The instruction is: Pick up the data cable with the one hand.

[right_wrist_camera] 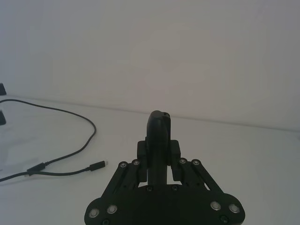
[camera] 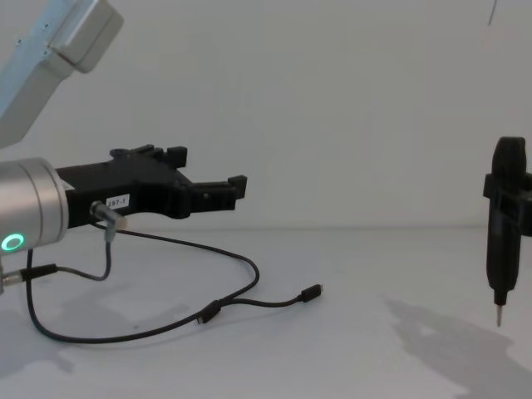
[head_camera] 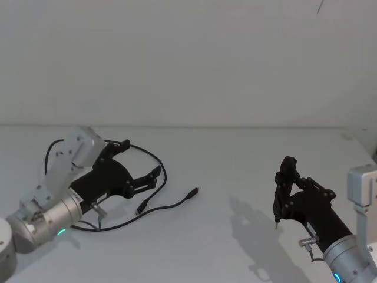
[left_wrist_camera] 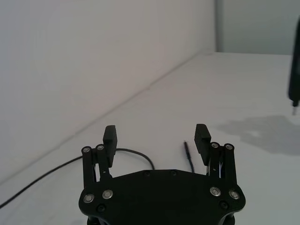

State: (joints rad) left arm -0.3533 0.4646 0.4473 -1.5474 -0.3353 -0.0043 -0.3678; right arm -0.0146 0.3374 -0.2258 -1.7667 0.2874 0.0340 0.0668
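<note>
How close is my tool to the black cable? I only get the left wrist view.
Observer: In the chest view, the left tool hovers open above the data cable, clear of it. The cable lies on the table.
Operator: What's the dark thing at my edge?
Observer: That's a black electric screwdriver, held in the right tool, hanging above the table off to the right.
</note>
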